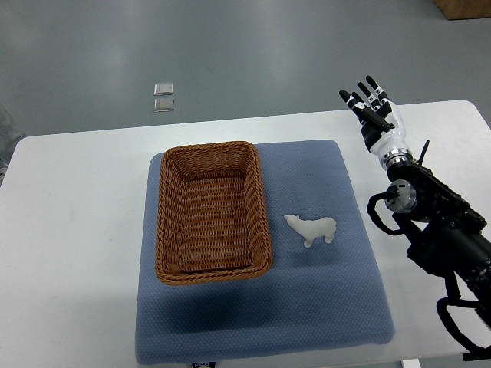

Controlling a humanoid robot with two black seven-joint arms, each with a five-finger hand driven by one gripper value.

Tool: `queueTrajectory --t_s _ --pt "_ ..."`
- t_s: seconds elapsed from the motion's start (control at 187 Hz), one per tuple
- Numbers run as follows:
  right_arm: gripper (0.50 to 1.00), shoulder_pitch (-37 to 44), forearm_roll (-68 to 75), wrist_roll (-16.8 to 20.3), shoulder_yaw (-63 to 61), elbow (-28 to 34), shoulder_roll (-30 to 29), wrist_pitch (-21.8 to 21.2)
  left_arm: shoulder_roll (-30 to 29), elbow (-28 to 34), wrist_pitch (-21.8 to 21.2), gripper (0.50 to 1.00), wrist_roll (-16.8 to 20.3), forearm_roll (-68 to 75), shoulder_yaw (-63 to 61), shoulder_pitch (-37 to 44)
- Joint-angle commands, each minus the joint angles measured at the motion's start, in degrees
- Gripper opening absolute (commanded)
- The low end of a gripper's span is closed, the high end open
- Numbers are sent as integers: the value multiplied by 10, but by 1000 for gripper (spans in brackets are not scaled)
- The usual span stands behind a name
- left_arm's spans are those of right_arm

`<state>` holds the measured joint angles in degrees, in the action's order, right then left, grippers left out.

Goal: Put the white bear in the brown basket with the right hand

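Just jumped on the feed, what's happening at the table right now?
Nothing is being held yet. The right robot hand is raised with fingers spread near the table's far right edge, well away from the white bear. The bear stands on the blue mat, just right of the brown basket, not touching it. The basket has nothing in it. The left arm is out of view.

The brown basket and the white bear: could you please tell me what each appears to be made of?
The brown basket looks like woven wicker or rattan, judging by its ribbed, interlaced strands and matte finish. The white bear seems to be a hard moulded figurine, perhaps plastic or resin, smooth and evenly white; I cannot tell which.
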<state>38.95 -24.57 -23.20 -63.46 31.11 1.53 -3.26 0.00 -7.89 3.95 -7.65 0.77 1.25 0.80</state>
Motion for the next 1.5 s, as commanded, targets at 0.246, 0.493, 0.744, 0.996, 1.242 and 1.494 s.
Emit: queueTrajectory --t_s 0.246,0.493,0.744,0.996,1.242,1.494 --pt "924 6 0 -1 0 -1 10 -1 0 0 0 1000 0 0 1 -5" --pt "924 5 0 0 -1 4 26 -5 0 0 0 1000 0 0 0 -9" --pt "924 8 0 3 0 4 51 -13 0 0 0 1000 0 0 0 -9" --pt "924 8 -5 4 14 15 60 -5 0 0 0 1000 0 0 0 -9" --pt "924 7 -6 4 70 62 98 3 0 0 0 1000 0 0 0 -9" --pt "921 32 -31 7 137 86 131 17 0 0 0 1000 0 0 0 -9"
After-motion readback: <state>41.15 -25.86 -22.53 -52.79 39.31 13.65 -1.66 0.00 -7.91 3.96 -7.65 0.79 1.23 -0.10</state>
